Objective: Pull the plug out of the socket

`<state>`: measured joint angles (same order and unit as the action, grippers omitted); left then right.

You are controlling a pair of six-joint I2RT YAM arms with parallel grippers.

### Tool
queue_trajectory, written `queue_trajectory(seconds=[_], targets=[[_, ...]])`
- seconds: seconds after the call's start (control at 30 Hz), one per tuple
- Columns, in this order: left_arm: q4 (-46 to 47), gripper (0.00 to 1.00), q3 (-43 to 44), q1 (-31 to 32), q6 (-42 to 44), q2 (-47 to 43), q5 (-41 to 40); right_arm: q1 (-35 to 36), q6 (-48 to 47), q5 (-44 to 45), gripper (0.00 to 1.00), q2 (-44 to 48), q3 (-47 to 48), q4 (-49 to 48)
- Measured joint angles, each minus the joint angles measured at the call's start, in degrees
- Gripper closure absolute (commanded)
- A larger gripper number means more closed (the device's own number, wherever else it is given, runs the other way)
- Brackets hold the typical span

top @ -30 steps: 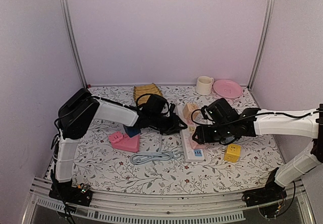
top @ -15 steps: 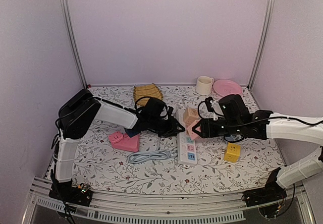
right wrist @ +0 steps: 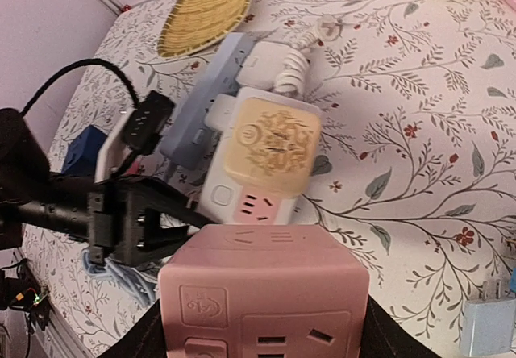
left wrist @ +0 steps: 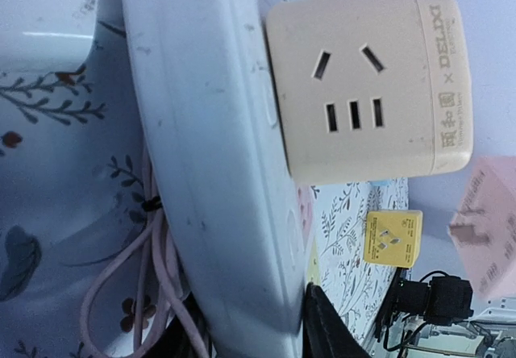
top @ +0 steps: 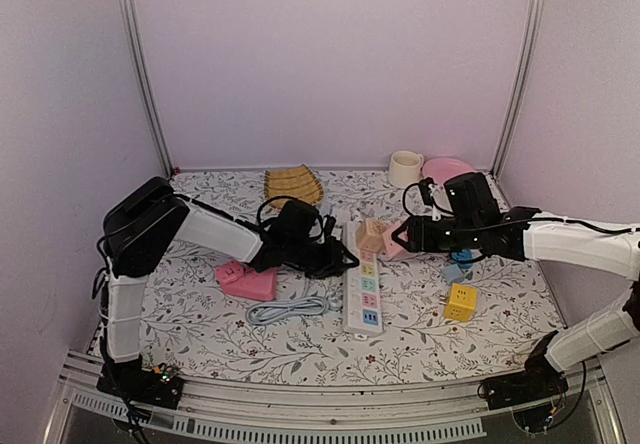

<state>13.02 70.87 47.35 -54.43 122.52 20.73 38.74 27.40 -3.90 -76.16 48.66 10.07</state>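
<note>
The socket (top: 363, 289) is a long white strip with pastel outlets lying mid-table; in the left wrist view its white side (left wrist: 210, 156) runs down the middle of the frame. My left gripper (top: 336, 257) is shut on its far end, a dark finger (left wrist: 329, 332) pressed against its edge. A beige cube adapter (top: 372, 234) still sits plugged into the strip. The plug, a pink cube (right wrist: 266, 285), is off the strip and held in the air by my right gripper (right wrist: 266, 330), which is shut on it. It hangs just right of the strip's far end (top: 393, 241).
A yellow cube adapter (top: 460, 303) and a small blue adapter (top: 459, 262) lie to the right. A pink block (top: 247, 281) and a coiled grey-blue cable (top: 292, 310) lie to the left. A woven mat (top: 292, 181), a cream cup (top: 405, 169) and a pink plate (top: 450, 173) stand at the back.
My right gripper has lifted the pink plug off the strip and carried it back and to the right. The strip has swung straighter, and the left gripper has drawn slightly left.
</note>
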Motion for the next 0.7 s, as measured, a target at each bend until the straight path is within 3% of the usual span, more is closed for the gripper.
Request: queue_trajectory(seconds=[0.4, 0.7], targets=[[7.93, 1.0, -17.27, -0.02, -0.5, -9.97, -0.7, -1.68, 0.09, -6.45, 0.91, -5.77, -7.8, -0.26], [9.6, 1.0, -18.97, 0.04, -0.59, -10.73, -0.94, 5.64, 5.66, -14.84, 0.87, -4.0, -15.15, -6.64]])
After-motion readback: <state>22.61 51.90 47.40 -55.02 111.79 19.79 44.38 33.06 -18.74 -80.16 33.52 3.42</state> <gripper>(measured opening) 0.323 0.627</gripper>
